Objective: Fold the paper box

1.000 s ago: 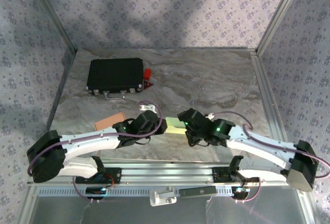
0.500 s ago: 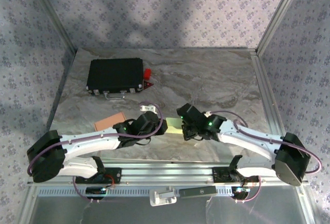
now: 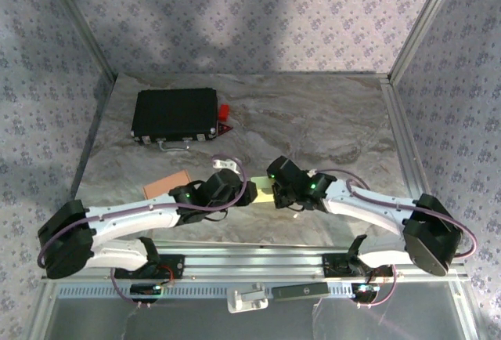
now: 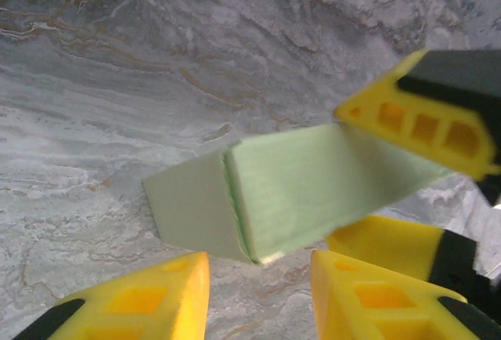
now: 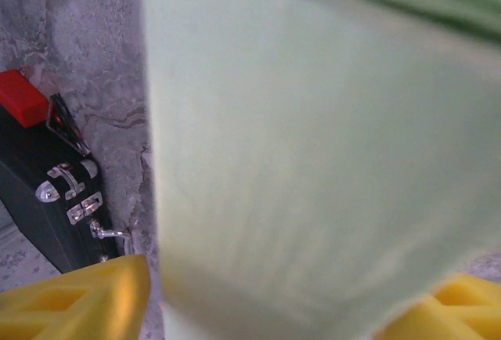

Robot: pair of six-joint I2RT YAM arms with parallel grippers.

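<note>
Nearer the arm bases than the black case [image 3: 174, 114] and off to its right, the pale green paper box [image 3: 263, 193] lies between the 2 arms. Both reach low and inward from either side, wrists almost meeting. The right gripper [image 3: 277, 191] grasps the box end farther from the case — 1 yellow finger [image 4: 415, 117] on its top edge, the other under it. The left gripper [image 4: 258, 268], on the case side, is unclenched: its 2 fingers stand apart, the box just beyond their tips, not between them.
</note>
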